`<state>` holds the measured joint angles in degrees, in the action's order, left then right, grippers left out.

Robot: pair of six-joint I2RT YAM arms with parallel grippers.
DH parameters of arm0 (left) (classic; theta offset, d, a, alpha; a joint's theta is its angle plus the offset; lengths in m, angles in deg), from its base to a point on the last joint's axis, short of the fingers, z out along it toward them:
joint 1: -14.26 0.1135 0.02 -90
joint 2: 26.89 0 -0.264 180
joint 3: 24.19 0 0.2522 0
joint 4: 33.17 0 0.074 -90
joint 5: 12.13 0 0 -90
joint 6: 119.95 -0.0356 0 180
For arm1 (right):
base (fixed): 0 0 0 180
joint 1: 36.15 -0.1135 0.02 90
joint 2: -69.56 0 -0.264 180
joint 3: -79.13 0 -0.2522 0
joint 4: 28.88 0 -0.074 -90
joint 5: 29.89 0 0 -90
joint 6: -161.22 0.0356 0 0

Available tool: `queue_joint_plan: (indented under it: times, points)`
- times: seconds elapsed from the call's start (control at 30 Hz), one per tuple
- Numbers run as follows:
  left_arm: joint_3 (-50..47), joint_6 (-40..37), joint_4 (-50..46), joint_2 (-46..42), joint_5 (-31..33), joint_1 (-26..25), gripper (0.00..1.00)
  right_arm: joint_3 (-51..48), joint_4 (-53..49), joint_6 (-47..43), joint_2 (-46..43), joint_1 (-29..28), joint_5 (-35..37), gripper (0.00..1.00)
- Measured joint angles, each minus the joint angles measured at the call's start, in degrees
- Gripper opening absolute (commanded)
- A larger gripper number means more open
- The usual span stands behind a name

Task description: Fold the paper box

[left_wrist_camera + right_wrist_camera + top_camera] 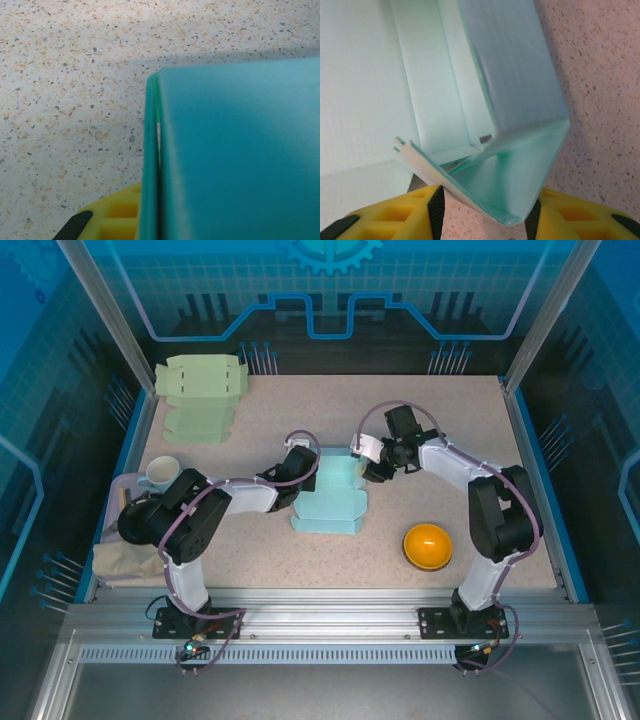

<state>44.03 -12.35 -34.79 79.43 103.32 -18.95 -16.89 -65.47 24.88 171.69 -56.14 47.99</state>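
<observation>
- Box (330, 502): smooth teal paper, part-folded with creased walls, on the speckled table (450, 430) left of the glossy orange bowl (427, 545).
- Left gripper (297, 468): pinched tight on the thin wall farthest from the bowl.
- Right gripper (378, 468): ribbed yellow fingers (570, 215) sit part-open around a folded corner flap.

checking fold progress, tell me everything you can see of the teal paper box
The paper box is pale teal card, partly folded, lying mid-table on the speckled tabletop. Its near panel lies flat; farther back, walls stand up around a shallow tray. The left jaws are shut on its left wall, whose edge looks like a doubled layer up close. The right jaws are part-open around a bent flap at its far right corner, creased into a V.
</observation>
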Motion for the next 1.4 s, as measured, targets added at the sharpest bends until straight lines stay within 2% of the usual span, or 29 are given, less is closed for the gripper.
queue_joint_plan:
  times: [0.27, 0.43, 0.83, 1.23, 1.4]
  points:
    - [0.0, 0.5, -0.1, 0.0, -0.2, 0.1, 0.08, 0.5, 0.7, 3.7, 0.0, -2.5, 1.8, 0.46]
    - [0.2, 2.4, -1.1, -0.2, -0.2, 0.1, 0.08, 1.7, 1.3, 10.0, 0.6, -4.2, 5.6, 0.46]
    - [4.7, 9.9, -11.1, -0.3, -1.1, 0.3, 0.08, 2.1, 7.3, 27.2, 2.6, -7.7, 16.0, 0.42]
    - [6.3, 14.8, -16.5, -1.1, -4.9, 0.5, 0.08, -0.9, 14.0, 34.4, 2.6, -8.1, 16.7, 0.35]
    - [7.7, 16.6, -19.8, -1.3, -5.9, 0.5, 0.08, -1.9, 15.5, 35.9, 2.6, -8.1, 17.6, 0.28]
